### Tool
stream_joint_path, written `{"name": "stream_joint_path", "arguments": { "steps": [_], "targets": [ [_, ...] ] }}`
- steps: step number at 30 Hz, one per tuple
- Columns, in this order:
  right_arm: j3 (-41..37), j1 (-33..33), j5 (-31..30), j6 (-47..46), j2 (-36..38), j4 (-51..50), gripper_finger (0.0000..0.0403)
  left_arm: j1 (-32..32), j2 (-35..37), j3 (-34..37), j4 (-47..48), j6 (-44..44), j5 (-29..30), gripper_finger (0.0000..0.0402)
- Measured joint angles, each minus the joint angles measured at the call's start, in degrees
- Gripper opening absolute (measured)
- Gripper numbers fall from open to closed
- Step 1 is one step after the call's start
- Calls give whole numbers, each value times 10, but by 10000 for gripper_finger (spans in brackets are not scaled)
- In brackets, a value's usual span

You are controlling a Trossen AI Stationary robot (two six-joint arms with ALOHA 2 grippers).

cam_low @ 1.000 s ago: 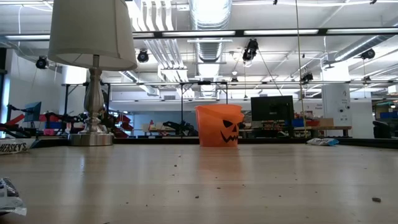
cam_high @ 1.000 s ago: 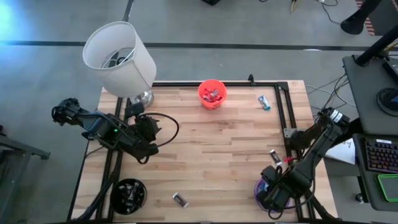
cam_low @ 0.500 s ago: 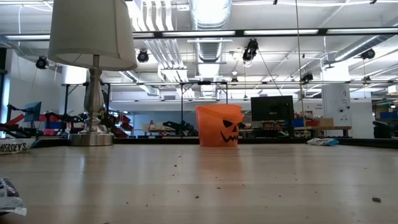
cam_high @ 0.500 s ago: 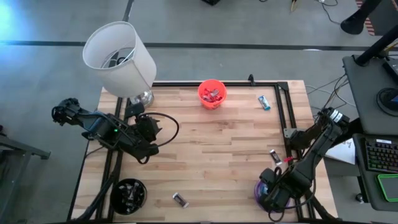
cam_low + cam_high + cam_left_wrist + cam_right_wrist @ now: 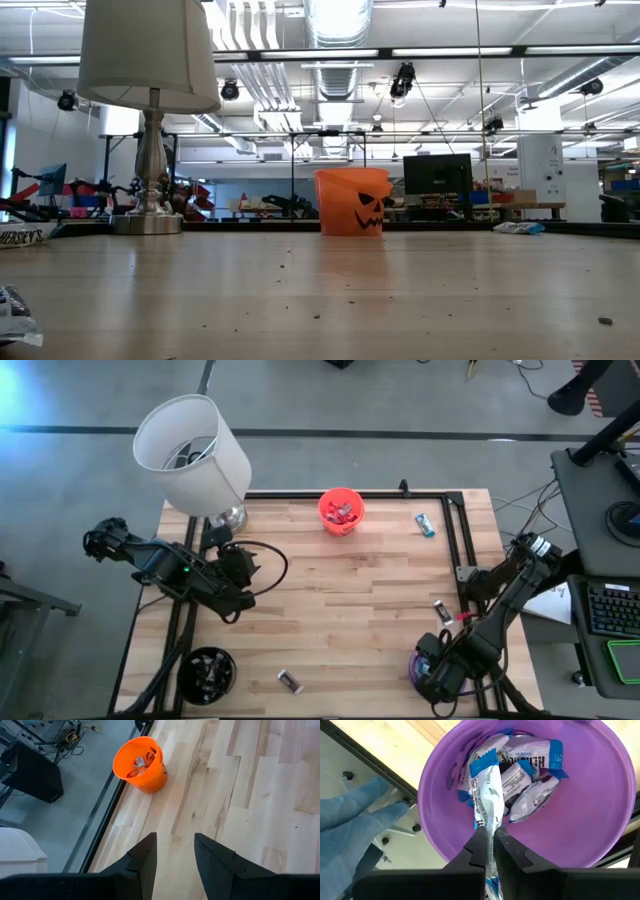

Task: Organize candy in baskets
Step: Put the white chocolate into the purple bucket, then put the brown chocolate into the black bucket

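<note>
Right gripper [image 5: 490, 851] is pinching a blue-and-white candy [image 5: 487, 795] over the purple basket [image 5: 600, 840]; its wrapper clinging to the fingers could foil the drop.

left arm: mine, held high over the table's left side, forearm angled toward the middle
left gripper [image 5: 174, 862]: pointing down at the wood, fingers apart, nothing between them
right arm: folded at the table's near right corner, elbow out past the right edge, wrist tipped down
right gripper [image 5: 490, 851]: directly above the purple bucket [image 5: 600, 815], fingers pinched on a blue-and-white candy wrapper [image 5: 487, 795], which stands up into the bucket's mouth
</note>
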State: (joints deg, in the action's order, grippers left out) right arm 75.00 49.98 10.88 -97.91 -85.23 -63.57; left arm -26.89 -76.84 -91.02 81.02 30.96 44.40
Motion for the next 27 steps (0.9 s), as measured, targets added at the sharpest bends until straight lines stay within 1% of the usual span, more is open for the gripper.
{"name": "stream_joint_path", "arguments": {
  "steps": [4, 12, 16, 19, 21, 25, 27],
  "targets": [
    [0, 0, 1, -4, 0, -2, 34, 0, 0, 0, 0, 0, 0, 113],
    [0, 0, 1, -4, 0, -25, 114, 0, 0, 0, 0, 0, 0, 113],
    [0, 0, -24, -1, 0, -37, 137, 0, 0, 0, 0, 0, 0, 113],
    [0, -2, -87, -47, 0, -77, 143, 0, 0, 0, -1, 20, 0, 113],
    [0, -8, -118, -81, 3, -114, 143, 0, 0, 0, -1, 40, 0, 113],
    [0, -24, -126, -150, 11, -205, 144, 0, 0, 0, -1, 62, 0, 113],
    [-1, -33, -125, -185, 17, -233, 144, 0, 0, 0, -1, 62, 0, 113]
  ]
}}
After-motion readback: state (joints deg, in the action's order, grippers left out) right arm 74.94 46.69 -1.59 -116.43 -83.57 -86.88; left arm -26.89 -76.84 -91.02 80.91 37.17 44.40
